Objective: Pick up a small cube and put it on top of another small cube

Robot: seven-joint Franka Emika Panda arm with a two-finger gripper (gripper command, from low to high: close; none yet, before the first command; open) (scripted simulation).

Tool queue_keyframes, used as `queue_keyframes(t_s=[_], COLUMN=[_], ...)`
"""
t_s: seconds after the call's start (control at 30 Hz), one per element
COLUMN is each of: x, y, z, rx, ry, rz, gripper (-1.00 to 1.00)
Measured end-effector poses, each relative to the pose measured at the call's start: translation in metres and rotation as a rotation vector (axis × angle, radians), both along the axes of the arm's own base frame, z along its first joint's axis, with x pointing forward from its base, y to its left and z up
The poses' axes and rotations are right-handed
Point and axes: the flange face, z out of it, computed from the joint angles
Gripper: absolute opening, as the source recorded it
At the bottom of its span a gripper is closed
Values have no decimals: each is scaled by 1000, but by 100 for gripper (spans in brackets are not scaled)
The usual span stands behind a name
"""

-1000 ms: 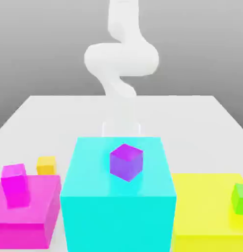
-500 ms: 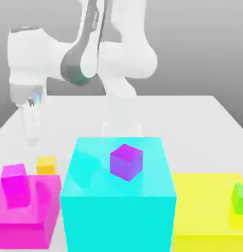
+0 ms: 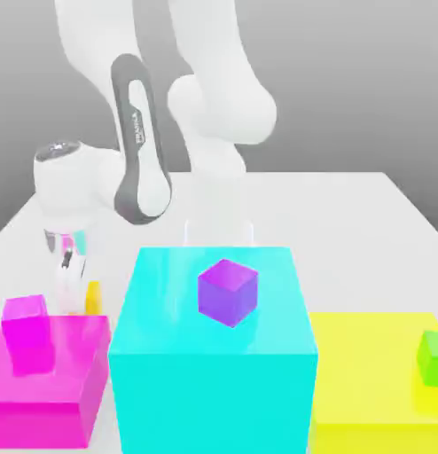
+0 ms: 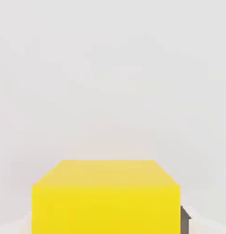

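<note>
While the white arm bends low at the exterior view's left, its gripper (image 3: 78, 297) stands on the white table (image 3: 364, 222) with its fingers clamped on the small yellow-orange cube (image 3: 94, 297), just behind the big magenta block (image 3: 54, 381). The small green cube (image 3: 433, 357) sits on the big yellow block (image 3: 373, 381), well apart at the right. In the hand view, the yellow-orange cube (image 4: 105, 196) sits squeezed between the fingertips (image 4: 185, 219).

1. White arm (image 3: 214, 97) bends down from its base towards the exterior view's left; forearm steeply inclined.
2. Wrist vertical; gripper (image 3: 76, 297) points straight down, low over the table.
3. Fingers (image 4: 185, 219) closed against the small cube (image 4: 105, 199).
</note>
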Motion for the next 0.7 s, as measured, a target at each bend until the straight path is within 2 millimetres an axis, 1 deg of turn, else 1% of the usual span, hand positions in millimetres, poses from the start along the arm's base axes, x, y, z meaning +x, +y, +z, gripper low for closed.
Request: queue_keyframes(t_s=[0.07,0.2,0.37,0.4,0.43,0.5,0.63,0.67,0.7], x=[-1,-2,0,4,10,28,67,83,107], y=[-2,-6,-1,-3,-8,-26,-66,-69,-62], z=[6,30,61,63,66,79,116,126,136], rx=[-9,-27,-6,-5,-12,-51,-154,-179,-198], ry=[11,29,7,6,4,-14,-61,-72,-82], rz=[0,-1,1,-17,-28,-16,38,74,138], gripper=[-100,-100,-100,-100,-100,-100,-100,-100,-100])
